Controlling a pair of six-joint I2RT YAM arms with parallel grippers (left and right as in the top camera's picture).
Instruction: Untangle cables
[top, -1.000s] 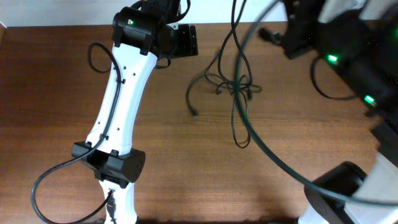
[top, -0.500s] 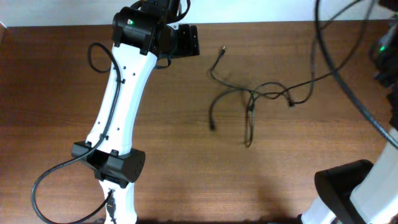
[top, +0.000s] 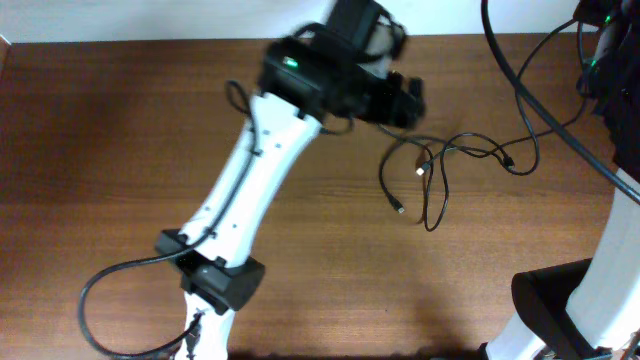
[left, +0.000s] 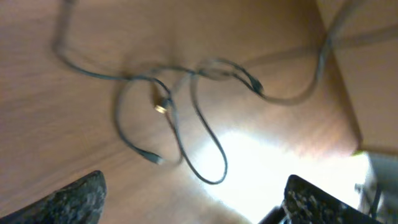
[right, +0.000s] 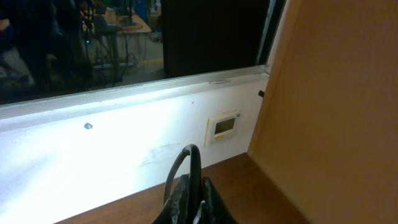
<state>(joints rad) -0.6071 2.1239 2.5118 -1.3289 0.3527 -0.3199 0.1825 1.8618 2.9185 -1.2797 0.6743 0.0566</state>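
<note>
The cables (top: 432, 155) lie in a loose snarl on the table (top: 120, 150), right of centre toward the far edge, just beside the left gripper (top: 400, 100), which hangs above without touching them. They are judged light, limp and thin. The whole bunch is easily dragged if one strand is pulled, and a strand is likely to slip from a shallow pinch, so a hold is best taken near a free end, such as the small plug (top: 399, 208) on the near-left tail. In the left wrist view the fingers (left: 78, 199) are seen spread wide with nothing between them, and the bright-tipped plug (left: 160, 107) inside the loops is made plain — overhead it is only a speck. The right gripper (right: 189, 200) is shown only by its own wrist view — fingers pressed together, pointed at a wall (right: 93, 162), a black cable loop at the tips.
</note>
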